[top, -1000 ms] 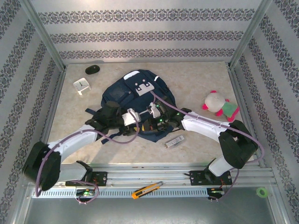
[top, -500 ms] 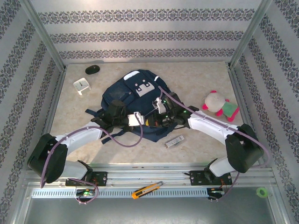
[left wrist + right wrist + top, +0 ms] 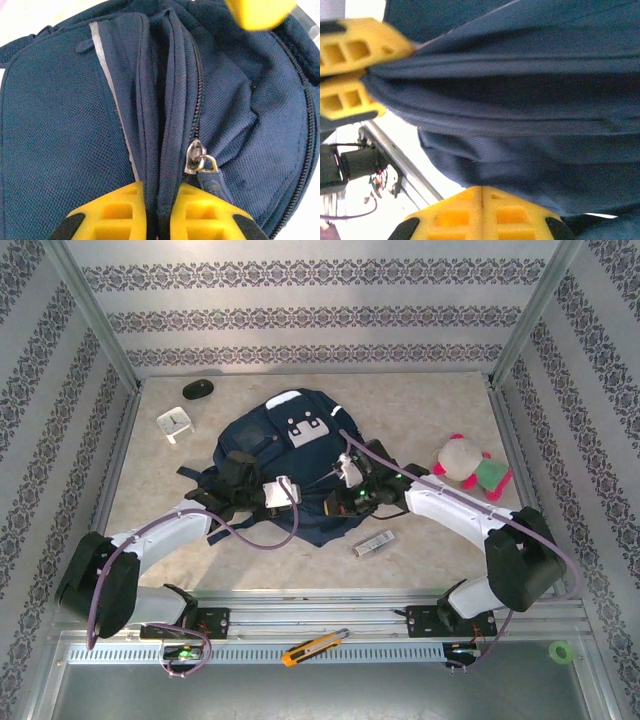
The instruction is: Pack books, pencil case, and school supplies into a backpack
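backpack [image 3: 270, 435] is lying on the beige marbled table [image 3: 440, 400], striped-wallpaper walls [image 3: 300, 315] boxing it in; left gripper [image 3: 159, 192] is pinching its fabric, right gripper [image 3: 482, 192] clenched shut.

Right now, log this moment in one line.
left gripper: shut on backpack fabric beside zipper | right gripper: shut at backpack | silver bar: on table beside backpack

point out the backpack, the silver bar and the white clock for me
backpack [image 3: 255, 430]: top external view, on the navy front panel left of the white patch
silver bar [image 3: 374, 542]: top external view, on the middle of the bar
white clock [image 3: 173, 422]: top external view, on the clock's face
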Motion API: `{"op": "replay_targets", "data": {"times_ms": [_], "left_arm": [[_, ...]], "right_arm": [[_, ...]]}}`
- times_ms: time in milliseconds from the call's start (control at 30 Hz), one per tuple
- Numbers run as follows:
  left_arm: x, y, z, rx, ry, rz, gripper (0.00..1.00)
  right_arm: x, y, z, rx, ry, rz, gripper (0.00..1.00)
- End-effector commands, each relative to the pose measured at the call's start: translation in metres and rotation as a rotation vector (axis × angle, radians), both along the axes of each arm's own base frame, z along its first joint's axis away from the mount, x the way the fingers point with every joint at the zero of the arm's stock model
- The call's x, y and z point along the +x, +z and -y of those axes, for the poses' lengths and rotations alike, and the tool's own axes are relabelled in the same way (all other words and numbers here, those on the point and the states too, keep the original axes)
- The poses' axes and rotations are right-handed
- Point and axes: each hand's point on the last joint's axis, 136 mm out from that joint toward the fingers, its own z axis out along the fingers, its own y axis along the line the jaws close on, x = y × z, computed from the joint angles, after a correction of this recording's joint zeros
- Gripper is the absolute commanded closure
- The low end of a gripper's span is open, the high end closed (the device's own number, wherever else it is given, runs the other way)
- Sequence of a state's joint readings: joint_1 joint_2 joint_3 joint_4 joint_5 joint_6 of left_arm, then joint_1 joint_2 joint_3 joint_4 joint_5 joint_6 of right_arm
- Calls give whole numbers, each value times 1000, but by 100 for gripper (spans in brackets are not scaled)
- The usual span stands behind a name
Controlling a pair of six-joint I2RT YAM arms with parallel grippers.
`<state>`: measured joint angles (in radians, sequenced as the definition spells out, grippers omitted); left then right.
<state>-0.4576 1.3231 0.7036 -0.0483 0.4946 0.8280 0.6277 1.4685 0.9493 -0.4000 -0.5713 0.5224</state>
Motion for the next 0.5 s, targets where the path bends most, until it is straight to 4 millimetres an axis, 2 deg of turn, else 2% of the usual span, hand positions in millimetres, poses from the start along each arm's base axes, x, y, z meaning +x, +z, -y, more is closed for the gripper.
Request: {"op": "replay_targets", "data": {"times_ms": [0, 67, 200, 233, 333, 367, 467], "left_arm": [[-3, 3, 3, -85, 58, -113, 91], [-5, 7, 7, -140, 78, -167, 91], [-13, 15, 16, -238, 121, -317, 88], [-16, 17, 18, -260, 128, -349, 82], [-15, 14, 12, -264, 176, -352, 47], [-14, 12, 9, -247, 189, -334, 43], [-11, 10, 2, -213, 213, -297, 40]], "right_arm": [[-7, 2, -3, -13, 22, 61, 91], [-5, 10, -2, 6, 0, 104, 80], [-1, 34, -5, 83, -51, 175, 75], [-2, 40, -7, 97, -58, 193, 75], [0, 42, -4, 97, -94, 215, 74], [0, 40, -2, 90, -103, 214, 74], [4, 32, 4, 65, -135, 204, 68]]}}
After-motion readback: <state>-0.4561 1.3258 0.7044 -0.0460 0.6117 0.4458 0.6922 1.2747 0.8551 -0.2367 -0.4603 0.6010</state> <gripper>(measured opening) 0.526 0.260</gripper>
